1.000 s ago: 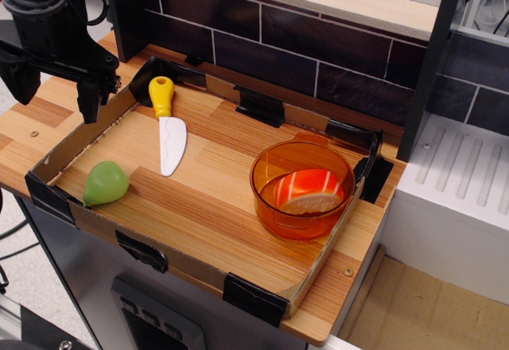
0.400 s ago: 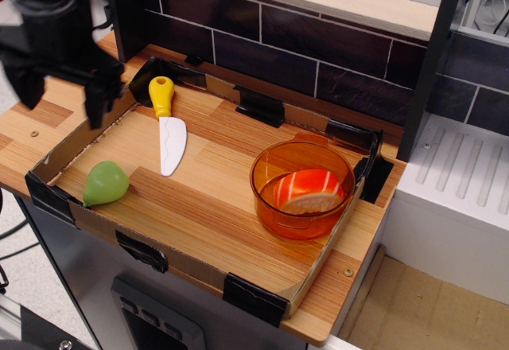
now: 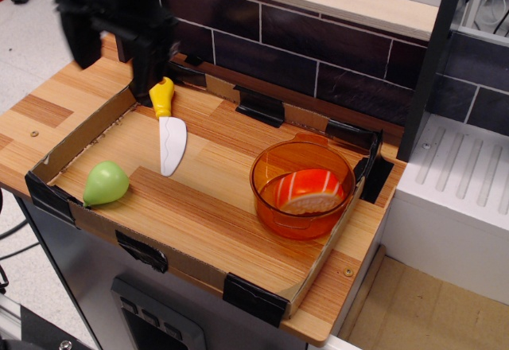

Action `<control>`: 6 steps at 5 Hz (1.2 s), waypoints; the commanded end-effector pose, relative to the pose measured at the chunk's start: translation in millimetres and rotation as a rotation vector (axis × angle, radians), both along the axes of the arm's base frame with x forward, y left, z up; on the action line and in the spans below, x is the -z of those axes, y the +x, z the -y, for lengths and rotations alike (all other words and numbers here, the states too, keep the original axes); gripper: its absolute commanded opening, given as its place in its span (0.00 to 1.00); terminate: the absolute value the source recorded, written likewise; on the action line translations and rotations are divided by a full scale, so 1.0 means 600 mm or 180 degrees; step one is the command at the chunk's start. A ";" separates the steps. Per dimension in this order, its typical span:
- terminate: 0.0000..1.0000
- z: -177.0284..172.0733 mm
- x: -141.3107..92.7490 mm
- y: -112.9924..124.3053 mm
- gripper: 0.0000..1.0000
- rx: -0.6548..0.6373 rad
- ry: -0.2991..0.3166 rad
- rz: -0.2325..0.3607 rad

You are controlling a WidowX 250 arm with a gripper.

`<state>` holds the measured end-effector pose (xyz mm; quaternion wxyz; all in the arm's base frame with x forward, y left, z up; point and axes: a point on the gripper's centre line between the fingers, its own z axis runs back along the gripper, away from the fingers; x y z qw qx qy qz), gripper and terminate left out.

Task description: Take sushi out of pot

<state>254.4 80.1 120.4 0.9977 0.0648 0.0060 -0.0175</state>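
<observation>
1. At the right end of the walled tray (image 3: 199, 274) on the counter (image 3: 48, 103) stands the pot (image 3: 303, 188), upright, near the tray's right wall. The sushi (image 3: 310, 190) lies inside it, tilted, orange striped top facing up and toward the camera, pale base low against the near wall of the pot.

2. Gripper (image 3: 111, 44): upper left of the view, blurred, above the far left corner of the tray and just behind the yellow handle of the toy knife (image 3: 169, 127). Two dark fingers hang downward with a clear gap between them, so the jaws stand apart. Nothing is held and nothing appears to be touched. It is well apart from the pot.

3. Other items: a green toy pear (image 3: 105, 183) lies at the near left of the tray, clear of a direct line to the pot.

4. Risks, as judged:
- The knife lies between gripper and pot; a low traverse could drag it.
- The pot looks light; a finger catching its rim could tip or slide it against the tray wall.
- The sushi's domed top and tilt could let it slip from a shallow pinch, or lift the pot with it.
</observation>
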 end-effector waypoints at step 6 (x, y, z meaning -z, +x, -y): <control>0.00 0.190 0.084 0.054 1.00 0.1656 -0.0519 0.0095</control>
